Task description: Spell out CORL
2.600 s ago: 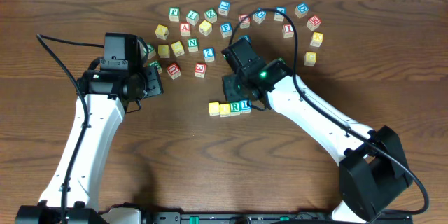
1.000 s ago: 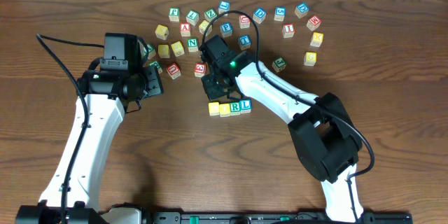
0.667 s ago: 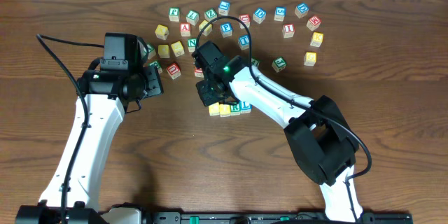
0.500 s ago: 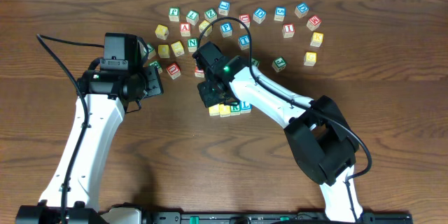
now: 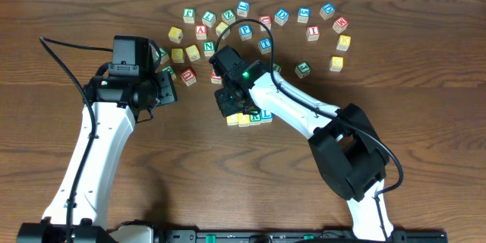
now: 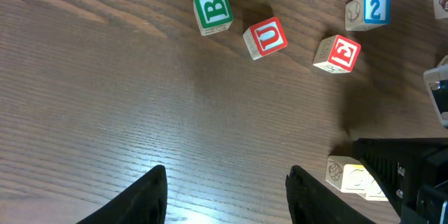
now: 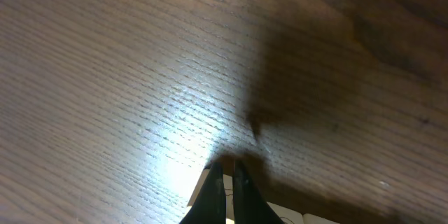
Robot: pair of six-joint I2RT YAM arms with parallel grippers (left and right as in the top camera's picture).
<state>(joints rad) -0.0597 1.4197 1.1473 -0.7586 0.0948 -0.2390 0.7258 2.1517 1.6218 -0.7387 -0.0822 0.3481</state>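
1. Since 2.6 s ago my right gripper (image 5: 226, 100) has swung across from the R-and-L end of the row to its left end. Over the last half second it has not shifted. My left gripper (image 5: 164, 87) sits where it sat in every earlier frame.
2. The row of four wooden letter cubes (image 5: 250, 117) lies on the dark wooden table (image 5: 228, 182), in the same spot as before. It runs two yellow-faced cubes (image 5: 238, 120) (letters too small to read from overhead), then the green R cube (image 5: 256, 115), then the blue L cube (image 5: 266, 114), side by side.
3. Right fingers (image 7: 243, 199): pressed together with only a hairline gap, nothing between them. The tips are low over the wood, close by the pale cube tops at the bottom edge of my wrist view (touching them or not, I cannot tell).
4. Left fingers (image 6: 155, 192): spread wide, holding nothing, over bare wood.
5. Ahead of the left fingers stand a green B cube (image 6: 213, 12), a red U cube (image 6: 266, 38), a second red cube (image 6: 337, 53) (its letter reads reversed) and a blue 2 cube (image 6: 367, 11), all apart from one another. At lower right, the row's end cube (image 6: 341, 173) shows just beside the black right gripper.
6. The loose scatter of letter cubes (image 5: 258, 23) arcs across the far side of the table, apart from the row.
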